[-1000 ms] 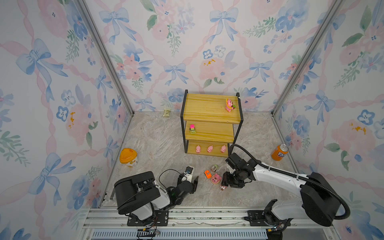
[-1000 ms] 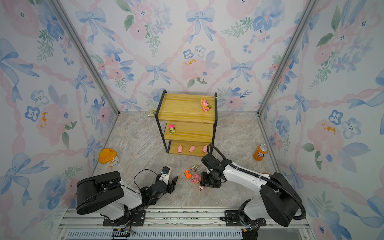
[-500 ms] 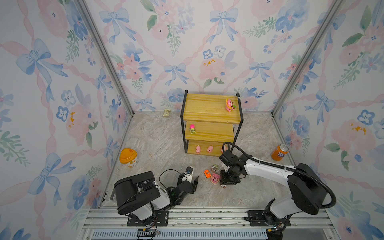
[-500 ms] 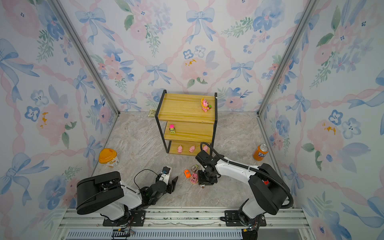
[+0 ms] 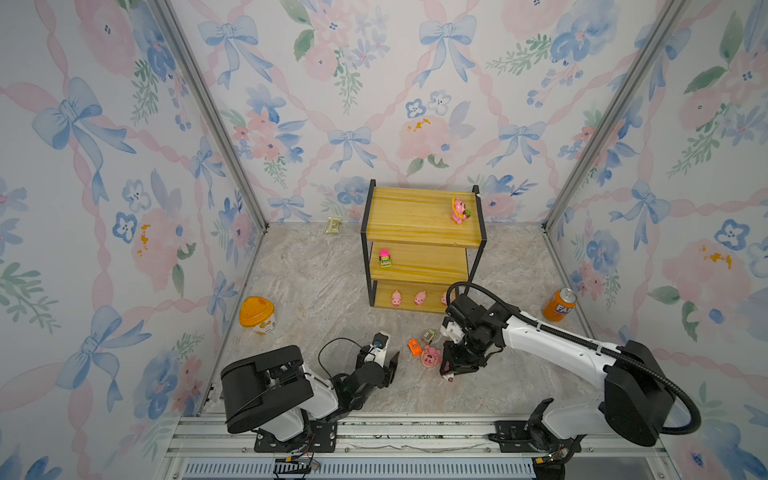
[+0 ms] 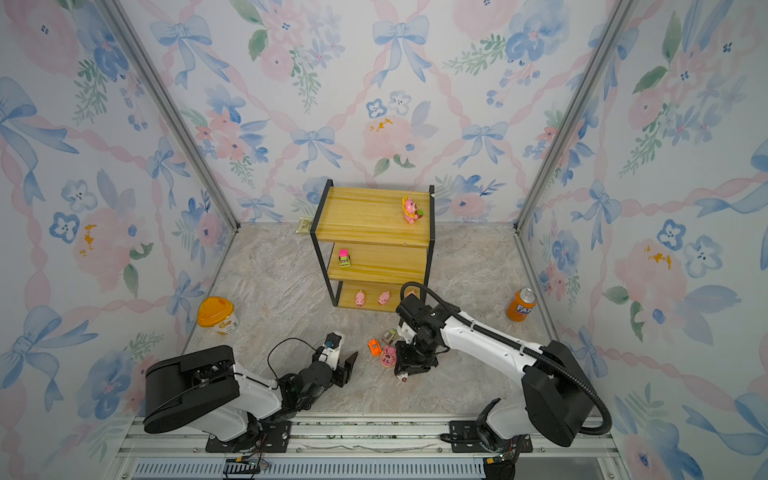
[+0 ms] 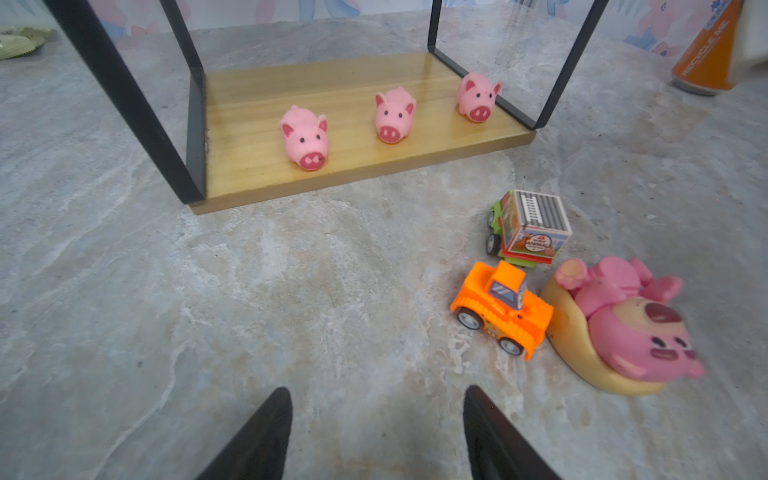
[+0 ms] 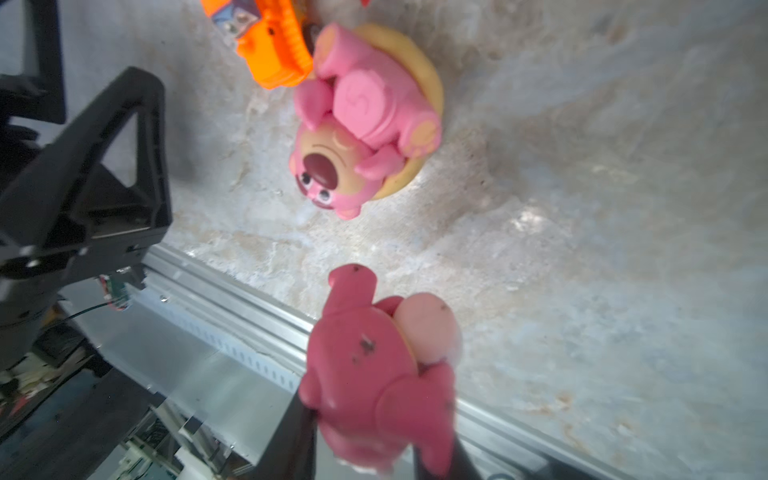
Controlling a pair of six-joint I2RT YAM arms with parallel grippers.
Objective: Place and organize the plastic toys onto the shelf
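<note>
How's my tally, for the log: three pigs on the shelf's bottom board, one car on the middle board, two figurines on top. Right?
Not quite: only one figurine stands on top of the shelf; both top views show it. The pigs and the car are as you say.

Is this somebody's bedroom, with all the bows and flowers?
Probably not. It looks like a robot test booth: the flowery walls are panels between metal posts, and a left arm and right arm are mounted on a rail in front.
</note>
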